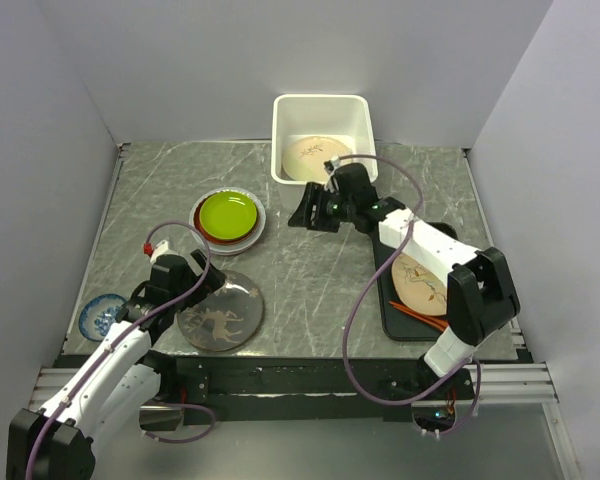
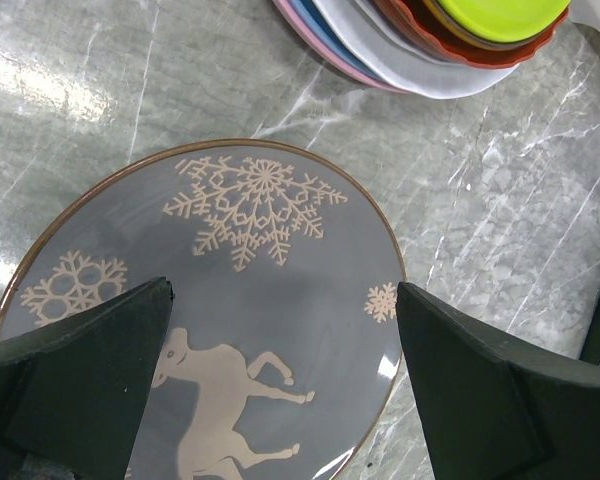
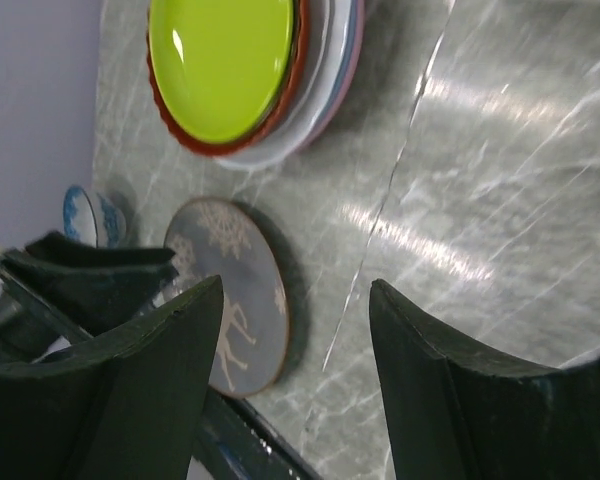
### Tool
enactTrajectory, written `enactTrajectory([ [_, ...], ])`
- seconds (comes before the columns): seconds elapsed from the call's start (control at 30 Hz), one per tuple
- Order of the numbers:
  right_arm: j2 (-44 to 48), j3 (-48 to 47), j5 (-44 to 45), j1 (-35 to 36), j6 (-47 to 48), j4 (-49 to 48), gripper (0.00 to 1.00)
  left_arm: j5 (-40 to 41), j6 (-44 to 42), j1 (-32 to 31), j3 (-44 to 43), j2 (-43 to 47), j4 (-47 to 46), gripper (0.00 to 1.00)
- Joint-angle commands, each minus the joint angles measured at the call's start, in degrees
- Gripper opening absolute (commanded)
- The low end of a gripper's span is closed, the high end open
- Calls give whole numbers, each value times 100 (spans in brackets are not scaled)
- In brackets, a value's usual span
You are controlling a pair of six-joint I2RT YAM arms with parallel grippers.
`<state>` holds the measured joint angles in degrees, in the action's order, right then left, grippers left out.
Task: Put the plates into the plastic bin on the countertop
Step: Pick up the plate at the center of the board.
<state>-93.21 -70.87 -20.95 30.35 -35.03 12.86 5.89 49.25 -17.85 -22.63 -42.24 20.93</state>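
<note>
"Looking at the near side first, what is the left tool (image 2: 283, 290) doing?" asks Sam.

"It hangs over the grey plate (image 1: 220, 315) with the deer on it," says Mia. "Its two fingers are as wide apart as they go, one on each side. It holds nothing."

"How should it pick that plate up?"

"I think it should go down to the rim, slip one finger under the edge and pinch slowly. The plate lies flat on the surface (image 1: 310, 290), so a fast grab could make it slide away."

"What else is near?"

"A little blue plate (image 1: 102, 315) sits by the left edge. On the right, a cream plate (image 1: 420, 283) lies on the black tray (image 1: 390, 318)."

"And farther back?"

"There is a pile of plates (image 1: 228, 218) with a lime green one on top. The right tool (image 3: 295, 288) hovers above the middle of the surface. It is partly open and holds nothing."

"Where is the bin?"

"The white bin (image 1: 320, 98) stands at the far end, by the back wall. One plate (image 1: 313, 157) lies inside it already. The grey plate is far from the bin, so I would keep it level and hold it tight."
</note>
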Motion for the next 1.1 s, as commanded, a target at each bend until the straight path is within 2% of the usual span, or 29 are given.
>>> enactTrajectory([
  [0.0, 242, 363, -374, 348, -232, -670, 67, 26, 40, -26, -259, 5, -80, 99],
  [0.33, -83, 1075, -937, 788, -733, -1645, 67, 17, 40, -26, -215, -30, -115, 99],
  [0.53, -320, 1426, -990, 982, -953, -2033, 66, 9, 32, -26, -215, -48, -115, 99],
  [1.07, -1243, 1726, -1394, 1298, -1375, -3026, 65, -35, 32, -26, -171, -48, -168, 99],
])
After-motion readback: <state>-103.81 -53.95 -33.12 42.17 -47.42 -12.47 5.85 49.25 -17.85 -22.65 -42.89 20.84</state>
